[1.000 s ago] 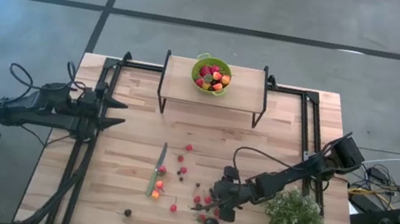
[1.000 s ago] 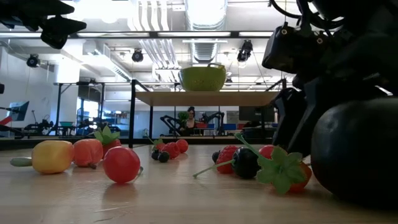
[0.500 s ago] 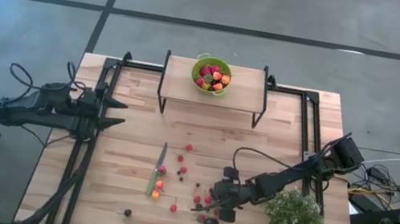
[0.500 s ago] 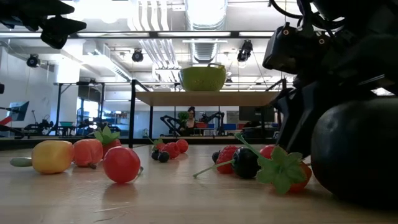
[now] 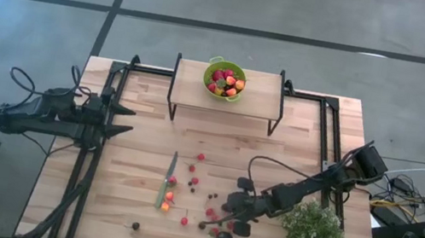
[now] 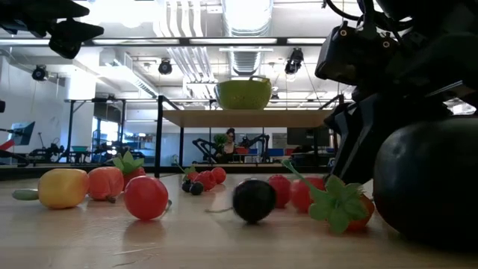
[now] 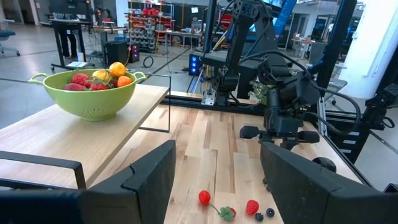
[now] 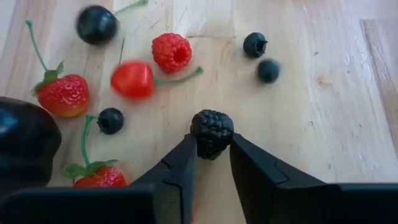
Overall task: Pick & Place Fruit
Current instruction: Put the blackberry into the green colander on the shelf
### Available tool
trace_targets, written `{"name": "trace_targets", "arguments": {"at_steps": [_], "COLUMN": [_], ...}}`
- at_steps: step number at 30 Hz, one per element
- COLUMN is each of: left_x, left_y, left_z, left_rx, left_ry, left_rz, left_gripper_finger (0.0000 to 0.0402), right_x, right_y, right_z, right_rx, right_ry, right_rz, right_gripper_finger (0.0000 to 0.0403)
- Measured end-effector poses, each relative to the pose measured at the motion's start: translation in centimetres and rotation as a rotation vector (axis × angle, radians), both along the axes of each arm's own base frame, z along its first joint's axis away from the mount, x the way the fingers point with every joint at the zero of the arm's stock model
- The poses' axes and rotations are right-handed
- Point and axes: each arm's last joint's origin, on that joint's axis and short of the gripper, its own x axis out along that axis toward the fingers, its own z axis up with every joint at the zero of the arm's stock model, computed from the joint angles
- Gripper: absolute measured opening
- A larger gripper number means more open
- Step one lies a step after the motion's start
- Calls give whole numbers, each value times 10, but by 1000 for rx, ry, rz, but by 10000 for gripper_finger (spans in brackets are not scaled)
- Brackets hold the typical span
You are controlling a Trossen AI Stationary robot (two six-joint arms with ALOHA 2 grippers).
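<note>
two arms show from above: our left gripper waits spread wide at the table's left edge, well apart from the fruit, while our right gripper sits low among the scattered berries, far nearer. from table height we see a dark cherry blurred, likely rolling. through the right wrist, a blackberry lies straight ahead between our narrowed fingers, both touching it; whether the pinch is firm we cannot tell.

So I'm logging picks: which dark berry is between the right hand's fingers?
The bumpy blackberry, squeezed between the right hand fingers. The other dark berries are smooth, round and lie loose on the table.
</note>
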Motion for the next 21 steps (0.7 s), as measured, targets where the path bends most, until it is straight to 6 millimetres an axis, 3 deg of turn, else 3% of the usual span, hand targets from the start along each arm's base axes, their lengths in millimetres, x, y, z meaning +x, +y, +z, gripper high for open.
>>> {"name": "trace_targets", "arguments": {"at_steps": [12,21], "left_x": [0,0], "left_y": [0,0], "left_z": [0,0], "left_rx": [0,0], "left_ry": [0,0], "left_rz": [0,0], "left_gripper_finger": [241,241], "right_x": [2,4], "right_y": [-2,-3], "right_z": [0,1], "right_rx": [31,41], "right_ry": [3,-14], "right_rz": [3,-3], "right_gripper_finger": [176,200]}}
